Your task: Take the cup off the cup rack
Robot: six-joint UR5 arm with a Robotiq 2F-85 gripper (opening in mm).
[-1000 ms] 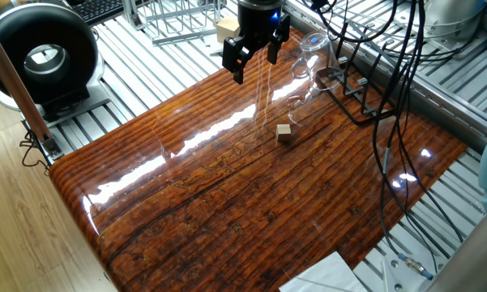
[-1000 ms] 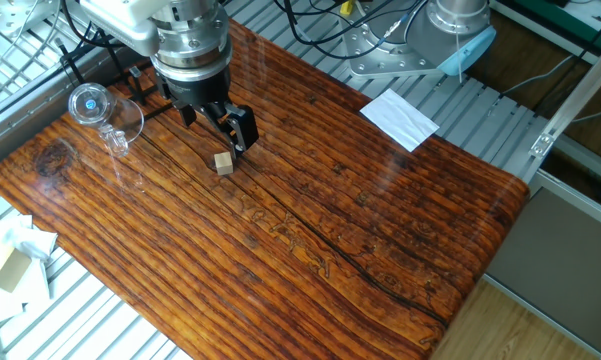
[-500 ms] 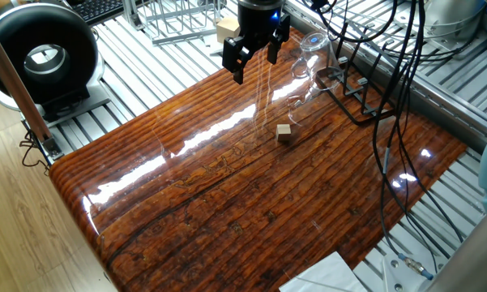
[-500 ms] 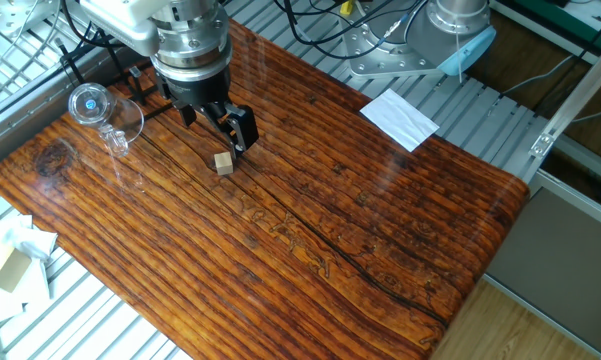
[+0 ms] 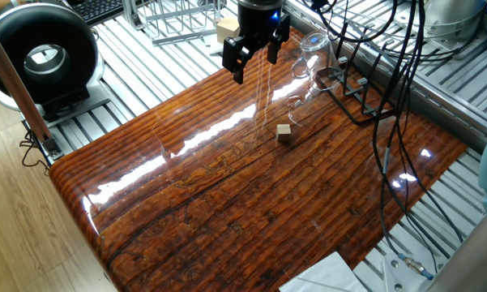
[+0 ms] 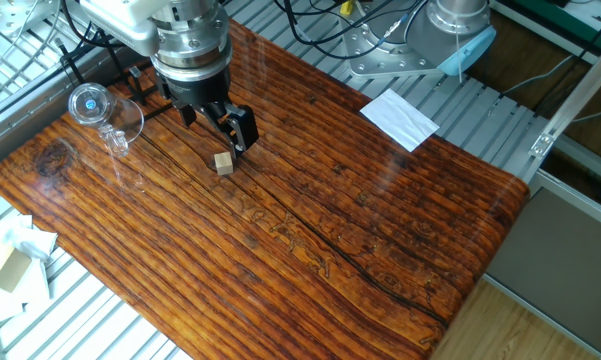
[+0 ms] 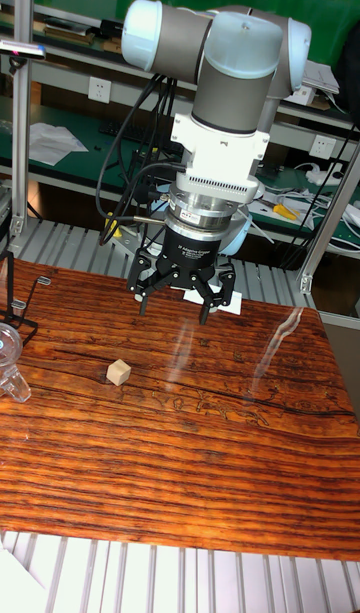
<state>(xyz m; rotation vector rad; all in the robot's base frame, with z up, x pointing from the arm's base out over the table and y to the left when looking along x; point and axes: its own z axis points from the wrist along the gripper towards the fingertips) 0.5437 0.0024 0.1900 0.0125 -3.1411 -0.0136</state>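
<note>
Cup [image 5: 309, 58] sits tilted on cup rack [image 5: 358, 88]. Gripper [image 5: 254, 61] hovers just beside rack, above counter [image 5: 227, 186], fingers spread, empty. Wooden cube [image 5: 284, 133] near rack. Risks: sideways pull drags light rack along; slick glass slips; cables [image 5: 393, 97] over rack snag.

FREE: desk [image 5: 227, 203] bare across its middle and out to the edge by the paper sheet [image 6: 398, 116] | BLOCKED: cup [image 5: 312, 50] on cup rack [image 5: 350, 86] at the adjoining edge, black cables [image 5: 389, 105] hanging across it | LOOSE: wooden cube [image 5: 284, 133] near the rack | HAND: hand [image 5: 254, 61] above desk, fingers spread, beside cup, not touching
</note>
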